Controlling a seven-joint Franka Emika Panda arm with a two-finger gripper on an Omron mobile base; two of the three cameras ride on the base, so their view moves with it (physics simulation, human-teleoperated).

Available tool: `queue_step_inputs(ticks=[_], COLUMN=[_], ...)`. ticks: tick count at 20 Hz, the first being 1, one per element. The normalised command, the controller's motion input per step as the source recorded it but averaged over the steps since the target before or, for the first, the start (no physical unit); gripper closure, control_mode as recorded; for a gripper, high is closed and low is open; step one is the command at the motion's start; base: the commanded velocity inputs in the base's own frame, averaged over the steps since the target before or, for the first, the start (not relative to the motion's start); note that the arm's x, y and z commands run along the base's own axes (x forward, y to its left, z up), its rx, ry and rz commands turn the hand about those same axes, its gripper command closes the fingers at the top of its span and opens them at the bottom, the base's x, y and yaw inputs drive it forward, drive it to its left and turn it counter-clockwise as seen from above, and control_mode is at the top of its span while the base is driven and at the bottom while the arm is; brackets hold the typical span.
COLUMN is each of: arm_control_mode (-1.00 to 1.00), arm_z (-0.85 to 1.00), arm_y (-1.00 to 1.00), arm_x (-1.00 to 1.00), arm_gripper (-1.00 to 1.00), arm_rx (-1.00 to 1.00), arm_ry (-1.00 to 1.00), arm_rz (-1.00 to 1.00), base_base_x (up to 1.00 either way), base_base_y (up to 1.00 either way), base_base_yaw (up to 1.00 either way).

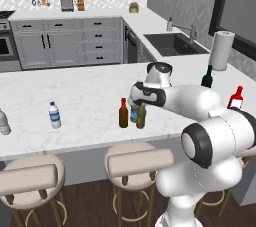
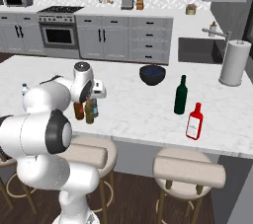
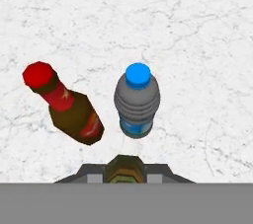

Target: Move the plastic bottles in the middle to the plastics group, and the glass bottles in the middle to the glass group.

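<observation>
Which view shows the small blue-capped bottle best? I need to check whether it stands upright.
The hand view: the blue-capped bottle is seen whole from above, upright on the counter, apart from the red-topped bottle. In the left base view, just a sliver peeks between the brown bottles; in the right base view it's mostly hidden.

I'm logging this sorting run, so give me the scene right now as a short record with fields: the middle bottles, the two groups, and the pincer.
middle glass: red-topped brown bottle and olive-amber bottle, both upright on the counter
middle plastic: bluish bottle, upright, blue cap
plastics group: labelled water bottle and plainer bottle, far left
glass group: green wine bottle and red bottle, right side
pincer: pincer directly over the olive-amber bottle's top; gripping it
</observation>
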Motion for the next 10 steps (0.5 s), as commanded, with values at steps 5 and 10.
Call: queue_step_inputs(ticks=[5,10], arm_control_mode=[-1.00,-1.00], arm_z=[0.51,0.36], arm_y=[-0.26,-0.61], arm_x=[-0.37,-0.21], arm_gripper=[1.00,1.00], arm_rx=[-0.01,-0.11], arm_ry=[0.00,-0.01], arm_rz=[0.00,0.00], base_base_x=[0.00,0.00], base_base_y=[0.00,0.00], base_base_yaw=[0.00,0.00])
